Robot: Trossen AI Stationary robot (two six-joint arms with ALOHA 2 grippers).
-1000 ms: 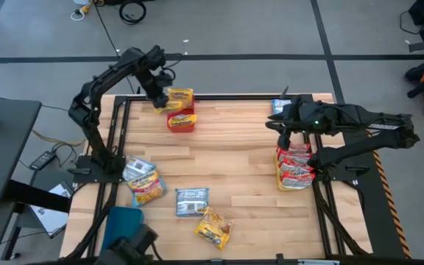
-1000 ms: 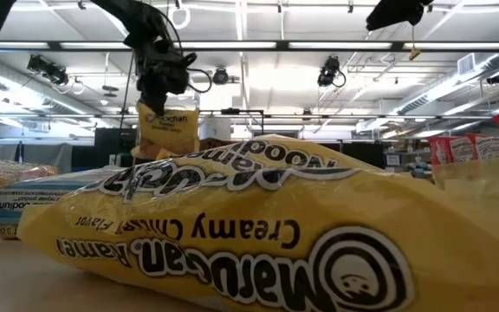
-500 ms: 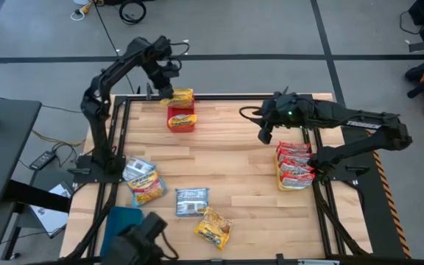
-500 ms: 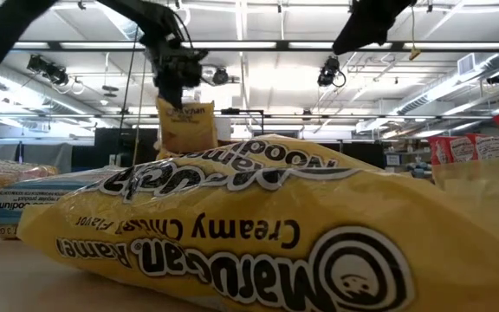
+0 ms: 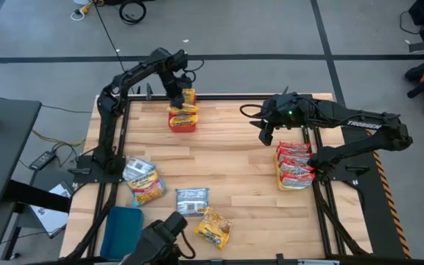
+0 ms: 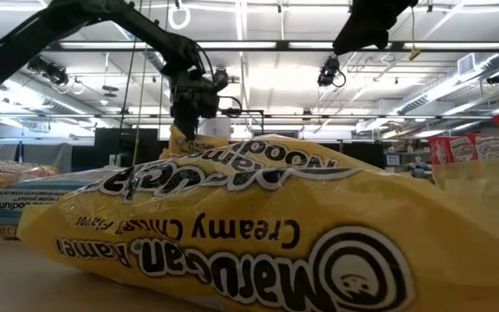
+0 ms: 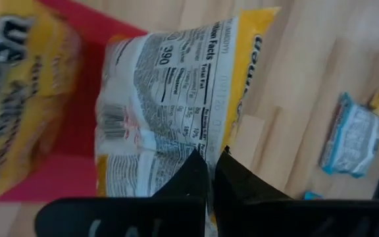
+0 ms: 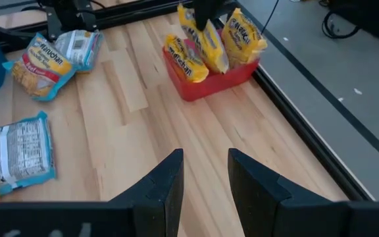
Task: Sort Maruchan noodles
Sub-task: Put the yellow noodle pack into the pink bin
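- Left gripper (image 5: 182,99), upper centre-left of the high view, is pinched tight on a yellow packet (image 7: 170,105) by its edge. I'd say that edge grip lets it hang upright so it can drop in on end.
- It's over the red tray (image 5: 181,122) at the far table edge, where other yellow packets already stand. Looks like the red bin, so this reads as the placing step.
- Held pkt: back face toward the wrist cam, white nutrition panel w/ barcode, yellow-orange border, crinkly plastic, flat.
- Right gripper (image 8: 202,172) hovers mid-right of the high view, above bare wood; fingers part open, nothing between them. I take it as waiting, parked clear of the left arm.
- Red packets (image 5: 294,162) are stacked in the mid-right of the high view, just by the right arm's base; whatever holds them I can't make out.
- Still loose at the lower left/centre of the high view: a mixed group (image 5: 143,179), three blue-edged packets (image 5: 192,200) and one yellow packet (image 5: 213,227) close to the low cam.
- A blue tray (image 5: 123,228) sits at the lower left; I can't tell if anything's in it.
- Roughly halfway, by my read.
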